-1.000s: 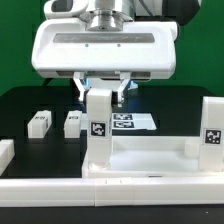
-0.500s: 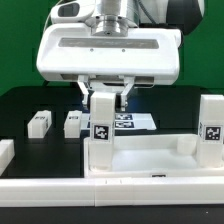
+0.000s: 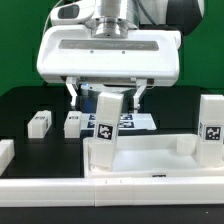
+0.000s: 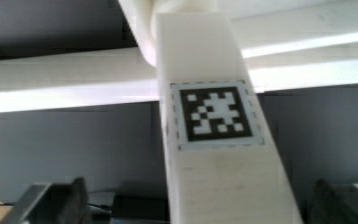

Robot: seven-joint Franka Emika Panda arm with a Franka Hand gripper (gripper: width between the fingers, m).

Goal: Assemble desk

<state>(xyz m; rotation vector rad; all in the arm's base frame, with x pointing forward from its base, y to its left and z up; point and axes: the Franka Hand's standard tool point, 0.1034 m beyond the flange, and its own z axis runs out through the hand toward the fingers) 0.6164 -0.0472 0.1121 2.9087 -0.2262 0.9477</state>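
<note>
**Exterior view: leg leans at the tabletop corner, gripper spread wide above it**

Nearest the camera, a long low white bar (image 3: 60, 192) runs across the front of the black table (image 3: 25, 100). Just behind it lies the desk's rimmed white tabletop (image 3: 150, 160).

A tagged leg (image 3: 107, 125) has its foot at the tabletop's corner on the exterior view's left. It is tilted, with its top leaning toward the exterior view's right. Whether its foot sits fully in the socket cannot be told. At the opposite corner, on the exterior view's right, a second leg (image 3: 211, 125) stands upright with its tag facing the camera.

Farther back, two loose legs (image 3: 39, 123) (image 3: 72, 123) lie side by side on the table, well apart from the tabletop. The marker board (image 3: 135, 122) lies flat behind the tilted leg, which partly hides it.

Above the tilted leg hangs the gripper (image 3: 105, 96). Its fingers (image 3: 74, 93) are spread wide, one on each side of the leg's top, and clear of it. It holds nothing.

In the wrist view, the tilted leg (image 4: 208, 150) fills the middle of the picture, its square tag plain on the facing side. Pale bands of the long white bar cross behind it. Dark shapes flank the leg at the picture's edges, too blurred to name.
</note>
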